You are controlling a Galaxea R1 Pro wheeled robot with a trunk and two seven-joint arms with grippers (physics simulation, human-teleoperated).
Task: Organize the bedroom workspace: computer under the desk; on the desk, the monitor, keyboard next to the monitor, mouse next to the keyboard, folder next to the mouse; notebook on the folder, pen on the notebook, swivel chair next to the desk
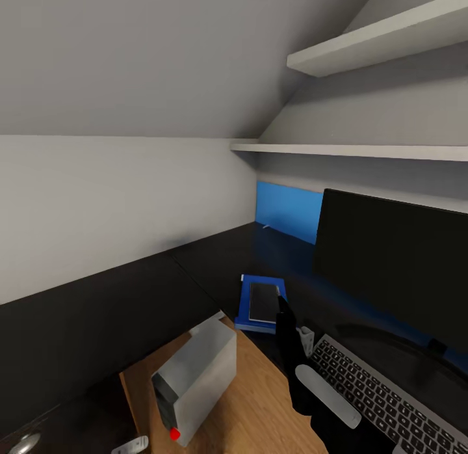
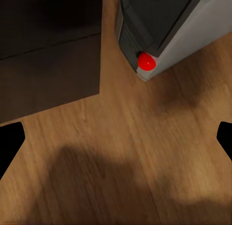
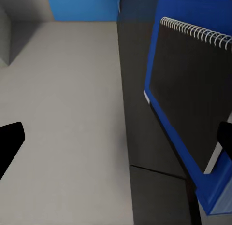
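Your blue folder [image 1: 246,317] lies flat on the black tabletop [image 1: 214,265], near its inner corner, and it carries the notebook [image 1: 264,302], a dark-covered pad with a wire spiral along one long edge [image 3: 186,97]. The notebook sits inside the folder's outline, with a blue margin showing around it.

Your right arm reaches forward over the tabletop, its black forearm crossing the near left end of the keyboard [image 1: 383,395], and the right pincer [image 1: 284,309] hovers at the notebook's near right corner. In the right wrist view its fingertips [image 3: 9,145] stand spread wide apart, with nothing between them. The left pincer [image 2: 116,143] is likewise spread and empty, looking down at the wooden floor [image 2: 125,152].

The computer [image 1: 195,376] stands on that floor below the tabletop's front edge, a light-grey box with a darker front and a red light [image 2: 146,62] low on it. The monitor [image 1: 396,265] stands upright behind the keyboard, along the right stretch of the tabletop.
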